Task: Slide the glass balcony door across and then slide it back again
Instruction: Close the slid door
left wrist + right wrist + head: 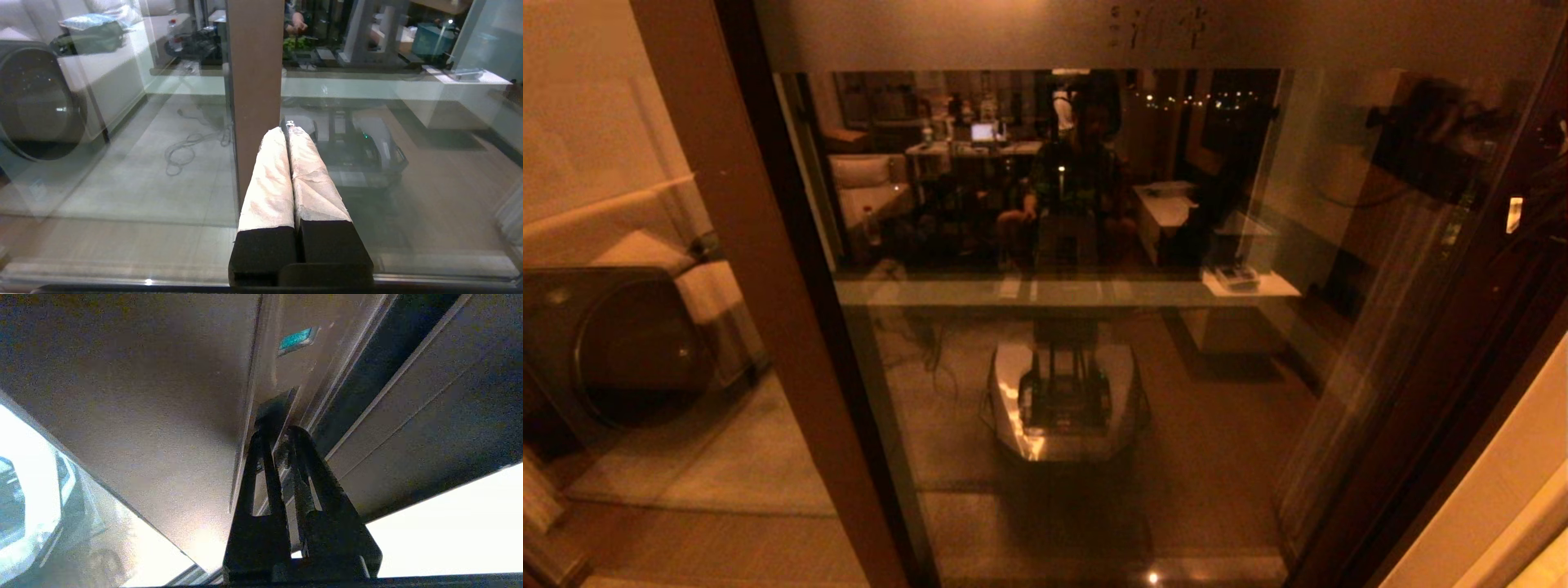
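Observation:
The glass balcony door [1094,343] fills the head view, a reflective pane under a frosted top band, with a brown stile [768,286] on its left and a dark frame [1462,343] on its right. Neither arm shows plainly there. In the left wrist view my left gripper [286,130] is shut, its white-wrapped fingers [269,179] pointing at the brown stile [255,73]; I cannot tell whether they touch. In the right wrist view my right gripper [278,433] is shut, its black fingertips at a narrow dark recessed slot [274,408] in the door frame.
A round-fronted washing machine [613,343] stands behind the glass at the left, with a loose cable [192,143] on the floor. The pane reflects my own base [1062,392]. A pale wall [1503,490] borders the frame on the right. A teal sticker [295,338] sits on the frame.

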Tool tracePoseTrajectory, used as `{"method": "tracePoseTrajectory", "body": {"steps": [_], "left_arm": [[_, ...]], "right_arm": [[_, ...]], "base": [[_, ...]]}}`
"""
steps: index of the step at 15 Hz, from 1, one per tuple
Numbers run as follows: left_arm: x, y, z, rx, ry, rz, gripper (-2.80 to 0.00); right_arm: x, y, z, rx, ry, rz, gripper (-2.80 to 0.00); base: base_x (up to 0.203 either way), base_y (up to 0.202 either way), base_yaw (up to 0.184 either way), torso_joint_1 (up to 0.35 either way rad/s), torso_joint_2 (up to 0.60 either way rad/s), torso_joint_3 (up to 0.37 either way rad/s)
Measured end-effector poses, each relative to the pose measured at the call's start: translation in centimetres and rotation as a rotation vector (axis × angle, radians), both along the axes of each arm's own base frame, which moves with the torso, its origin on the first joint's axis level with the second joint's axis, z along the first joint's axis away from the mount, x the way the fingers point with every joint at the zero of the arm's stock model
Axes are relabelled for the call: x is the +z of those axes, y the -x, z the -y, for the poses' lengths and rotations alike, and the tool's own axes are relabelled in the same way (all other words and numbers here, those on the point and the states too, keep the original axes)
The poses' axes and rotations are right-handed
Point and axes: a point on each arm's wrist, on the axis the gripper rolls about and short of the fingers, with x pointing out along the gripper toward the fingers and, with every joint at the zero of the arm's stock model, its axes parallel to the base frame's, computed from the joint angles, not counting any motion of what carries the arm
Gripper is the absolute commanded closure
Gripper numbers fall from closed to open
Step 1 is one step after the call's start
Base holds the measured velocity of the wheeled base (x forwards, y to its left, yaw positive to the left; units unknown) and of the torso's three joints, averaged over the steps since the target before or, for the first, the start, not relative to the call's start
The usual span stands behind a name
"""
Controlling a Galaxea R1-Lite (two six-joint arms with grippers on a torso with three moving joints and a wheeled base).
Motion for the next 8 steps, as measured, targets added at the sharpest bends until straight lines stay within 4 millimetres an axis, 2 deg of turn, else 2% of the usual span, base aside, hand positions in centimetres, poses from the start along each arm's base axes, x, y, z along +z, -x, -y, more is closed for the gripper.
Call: {"method": "tracePoseTrajectory", "body": {"steps": [8], "left_arm": [[0.0, 0.0, 0.0, 0.0, 0.0, 0.0, 0.0]], "right_arm": [[-0.05, 0.02, 0.35, -0.009, 0.003, 0.004, 0.0]], "base": [[0.0, 0.0, 0.0, 0.0, 0.0, 0.0]]}}
